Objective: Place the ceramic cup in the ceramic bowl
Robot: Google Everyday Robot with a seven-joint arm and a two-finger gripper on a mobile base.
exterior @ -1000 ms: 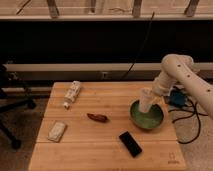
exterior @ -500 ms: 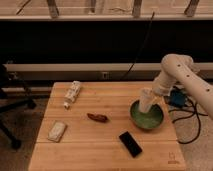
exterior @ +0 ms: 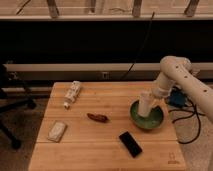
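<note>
The green ceramic bowl [exterior: 148,119] sits on the wooden table [exterior: 100,145] at the right side. The white ceramic cup [exterior: 145,104] stands upright inside the bowl, over its back left part. The white arm comes down from the upper right, and its gripper [exterior: 151,98] is at the cup's upper right side, right above the bowl. The cup and the gripper blend together, so their contact is unclear.
A black phone [exterior: 130,143] lies in front of the bowl. A reddish-brown item [exterior: 98,117] lies mid-table. A white bottle-like item [exterior: 72,93] lies at the back left, a pale packet [exterior: 57,131] at the front left. Cables and a blue box [exterior: 177,100] sit right of the table. An office chair [exterior: 10,100] stands left.
</note>
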